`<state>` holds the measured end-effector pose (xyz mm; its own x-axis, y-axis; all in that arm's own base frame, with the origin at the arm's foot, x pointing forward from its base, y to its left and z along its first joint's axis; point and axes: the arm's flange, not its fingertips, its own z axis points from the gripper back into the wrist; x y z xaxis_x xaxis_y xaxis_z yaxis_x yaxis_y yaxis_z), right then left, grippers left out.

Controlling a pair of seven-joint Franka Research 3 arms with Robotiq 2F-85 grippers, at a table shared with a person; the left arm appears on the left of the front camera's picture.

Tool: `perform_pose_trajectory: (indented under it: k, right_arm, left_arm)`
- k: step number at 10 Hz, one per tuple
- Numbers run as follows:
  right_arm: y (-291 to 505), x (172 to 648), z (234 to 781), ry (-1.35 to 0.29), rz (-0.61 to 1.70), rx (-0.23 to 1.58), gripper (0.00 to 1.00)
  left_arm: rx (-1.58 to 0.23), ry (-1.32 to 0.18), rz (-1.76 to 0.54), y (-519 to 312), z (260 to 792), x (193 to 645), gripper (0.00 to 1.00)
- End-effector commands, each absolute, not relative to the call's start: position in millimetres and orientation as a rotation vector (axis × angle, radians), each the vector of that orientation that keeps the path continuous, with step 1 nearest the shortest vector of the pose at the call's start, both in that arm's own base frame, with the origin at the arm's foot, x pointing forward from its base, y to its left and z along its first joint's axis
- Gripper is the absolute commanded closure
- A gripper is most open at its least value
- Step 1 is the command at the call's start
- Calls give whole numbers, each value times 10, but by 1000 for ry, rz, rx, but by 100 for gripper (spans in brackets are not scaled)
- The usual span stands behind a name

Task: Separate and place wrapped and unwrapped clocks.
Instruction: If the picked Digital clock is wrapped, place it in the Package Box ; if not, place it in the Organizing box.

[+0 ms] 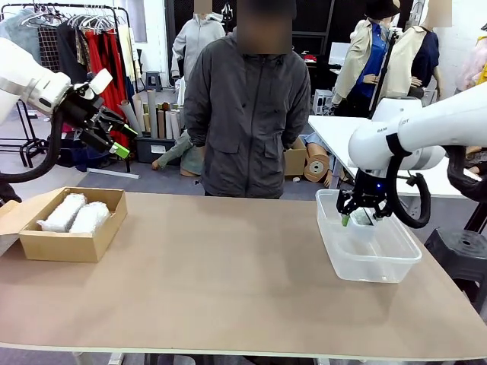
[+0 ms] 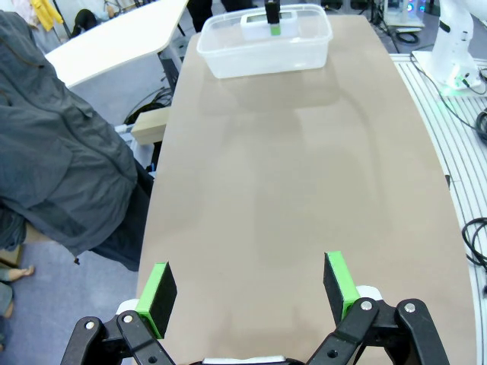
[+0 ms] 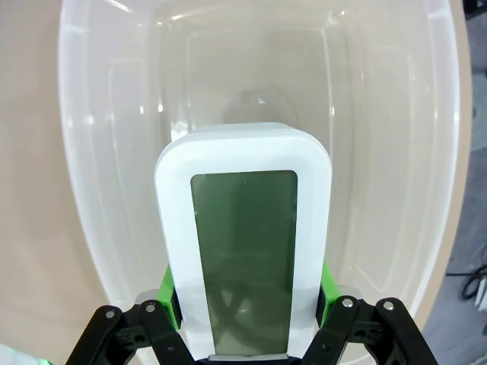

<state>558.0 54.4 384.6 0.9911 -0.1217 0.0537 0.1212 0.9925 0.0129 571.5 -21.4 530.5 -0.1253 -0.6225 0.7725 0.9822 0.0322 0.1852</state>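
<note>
Bare clock [image 3: 243, 266]: white rounded-rectangular case, grey-green screen blank; no brand or writing can be read on it. It is pinched at its long sides between the green pads [image 3: 169, 293] of the right gripper [image 1: 356, 218], whose jaws are pressed onto it, and is held inside the clear plastic tub [image 1: 380, 262], above the tub's floor. Whether it touches the floor cannot be told.

Wrapped clocks: two oblong bundles in white bubble wrap, one [image 1: 62, 212] at the left and one [image 1: 90, 217] just beside it, are laid side by side in the open cardboard box [image 1: 65, 245] at the table's left end. No label is seen on the wrap or the box.

Left gripper [image 2: 251, 293]: jaws are spread wide, nothing between them; it is raised in the air beyond the box, well apart from the bundles.

Partial dark lettering is seen on the right arm's white housing, too small to be read.

Surface: a plain tan table [image 1: 228, 281], with box and tub at opposite ends. A person in a grey jacket [image 1: 247, 114] is stood at the far edge. Behind, a clothes rack [image 1: 76, 30], cardboard rolls [image 1: 156, 118] and a second white table [image 1: 342, 133] are seen.
</note>
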Motion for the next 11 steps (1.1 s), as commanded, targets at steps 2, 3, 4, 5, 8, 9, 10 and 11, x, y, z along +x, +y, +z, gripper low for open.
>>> perform_pose_trajectory:
  k: [2, 3, 4, 5, 8, 9, 10, 11]
  right_arm:
    - [370, 5512, 3720, -87, -117, -25, 100]
    - [342, 5536, 3680, -67, -133, -14, 100]
    - [308, 5545, 3646, -58, -138, -14, 100]
    - [297, 5542, 3578, -38, -143, -12, 100]
    - [263, 5502, 3377, -2, -141, -1, 100]
    - [257, 5485, 3328, -2, -134, 6, 100]
    - [267, 5472, 3301, 2, -119, 20, 100]
    - [280, 5478, 3294, -4, -119, 21, 100]
  left_arm:
    - [-551, -850, -1496, -207, 5321, 5700, 0]
    - [-551, -850, -1496, -207, 5321, 5700, 0]
    - [-551, -850, -1496, -207, 5321, 5700, 0]
    - [-551, -850, -1496, -207, 5321, 5700, 0]
    - [-551, -850, -1496, -207, 5321, 5700, 0]
    - [-551, -850, -1496, -207, 5321, 5700, 0]
    - [-551, -850, -1496, -207, 5321, 5700, 0]
    - [-551, -850, -1496, -207, 5321, 5700, 0]
